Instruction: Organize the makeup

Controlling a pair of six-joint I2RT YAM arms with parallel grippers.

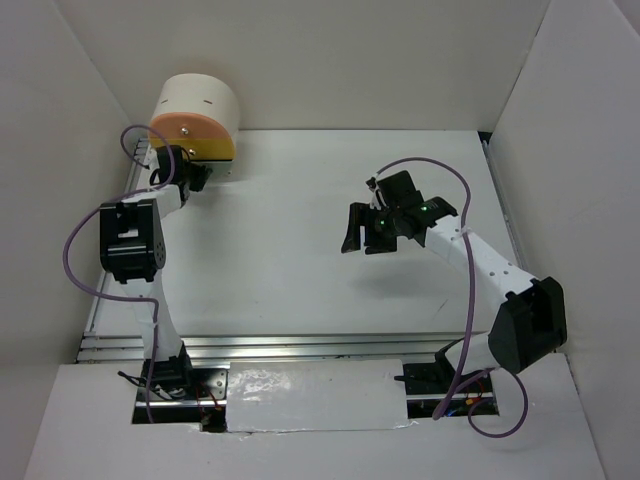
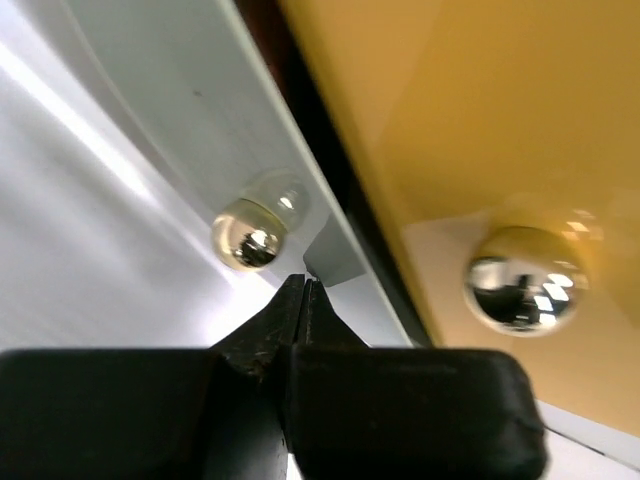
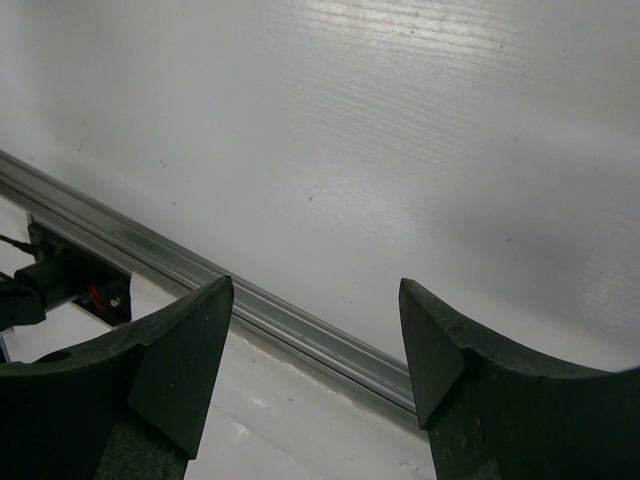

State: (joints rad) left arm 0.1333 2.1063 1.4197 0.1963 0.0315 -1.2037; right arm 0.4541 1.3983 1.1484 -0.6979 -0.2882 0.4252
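No makeup item shows in any view: no grey case, no brushes, no sticks. My left gripper (image 1: 190, 168) is shut, with its tips (image 2: 303, 287) pressed together right in front of the round cream-and-orange drawer box (image 1: 197, 108). Just above and left of the tips sits a shiny round knob (image 2: 249, 236) on a pale drawer front. A second knob (image 2: 526, 279) sits on the orange front to the right. My right gripper (image 1: 362, 238) is open and empty, held above the bare white table; its tips (image 3: 315, 290) show with nothing between them.
The drawer box stands in the far left corner against the white walls. A metal rail (image 3: 290, 320) runs along the table's near edge. White walls enclose the table on the left, back and right.
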